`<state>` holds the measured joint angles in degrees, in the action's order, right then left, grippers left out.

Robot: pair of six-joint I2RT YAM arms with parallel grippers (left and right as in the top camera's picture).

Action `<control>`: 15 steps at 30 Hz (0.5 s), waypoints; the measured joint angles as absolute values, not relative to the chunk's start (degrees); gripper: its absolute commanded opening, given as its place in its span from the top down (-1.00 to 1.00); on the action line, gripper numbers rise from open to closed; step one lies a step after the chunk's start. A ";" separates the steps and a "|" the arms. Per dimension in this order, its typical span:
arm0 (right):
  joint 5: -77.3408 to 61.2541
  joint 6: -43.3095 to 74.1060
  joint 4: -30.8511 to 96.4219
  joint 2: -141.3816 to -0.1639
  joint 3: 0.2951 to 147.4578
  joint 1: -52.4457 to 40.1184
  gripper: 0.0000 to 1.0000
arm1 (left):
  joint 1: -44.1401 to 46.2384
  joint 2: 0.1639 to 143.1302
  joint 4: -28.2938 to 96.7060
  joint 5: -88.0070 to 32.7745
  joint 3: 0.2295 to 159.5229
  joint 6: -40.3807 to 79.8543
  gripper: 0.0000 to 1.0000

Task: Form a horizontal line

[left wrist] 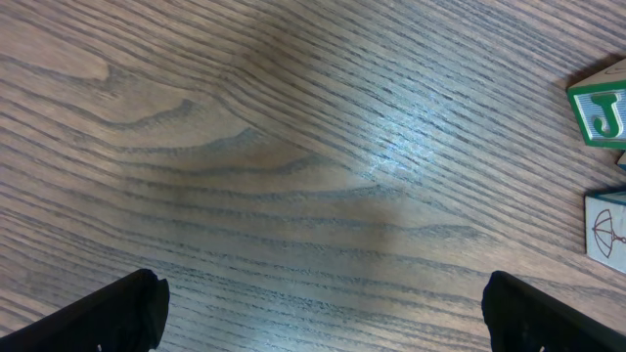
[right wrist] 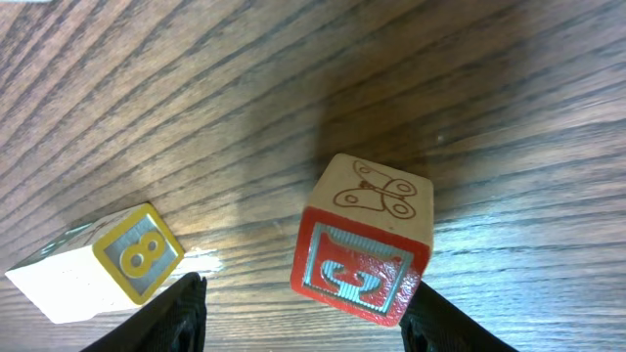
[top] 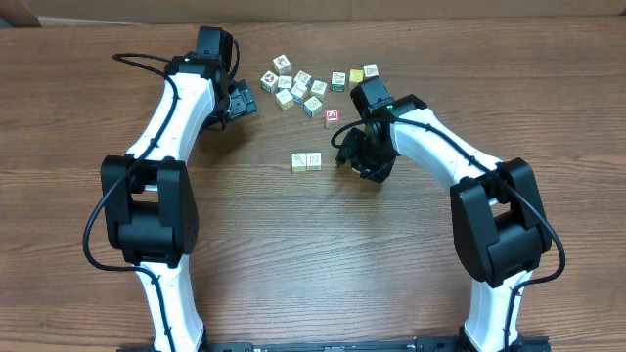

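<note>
The horizontal line (top: 306, 160) is a short row of two cubes mid-table, one pale yellow and one cream. In the right wrist view its end cube (right wrist: 117, 259) shows a yellow 8. My right gripper (top: 344, 152) sits just right of that row. Between its spread jaws is a tilted red-faced cube (right wrist: 364, 244) with a butterfly on top. The cube touches the right finger (right wrist: 440, 323) and stands well apart from the left finger (right wrist: 171, 318). My left gripper (top: 243, 103) is open over bare wood (left wrist: 323, 284), left of the loose cubes.
A loose cluster of picture cubes (top: 298, 86) lies at the back, with more cubes (top: 354, 75) to its right. A lone red cube (top: 333, 116) lies between the cluster and the row. A green J cube (left wrist: 599, 112) and an umbrella cube (left wrist: 606, 227) show at the left wrist view's right edge.
</note>
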<state>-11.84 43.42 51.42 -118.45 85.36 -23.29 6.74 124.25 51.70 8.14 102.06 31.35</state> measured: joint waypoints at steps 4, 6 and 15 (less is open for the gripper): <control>-12.47 43.16 50.54 -118.45 85.36 -23.27 -0.18 | 6.74 124.25 51.70 8.14 102.06 31.35 -1.00; -13.54 42.15 49.78 -118.45 85.36 -23.29 -0.19 | 6.76 124.25 51.70 8.14 102.06 31.35 -1.00; -14.81 35.46 53.45 -118.45 85.36 -23.11 -0.25 | 6.74 124.25 51.68 8.14 102.06 31.35 -0.99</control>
<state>-14.81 35.46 53.45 -118.45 85.36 -23.11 6.74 124.25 51.68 8.14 102.06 31.35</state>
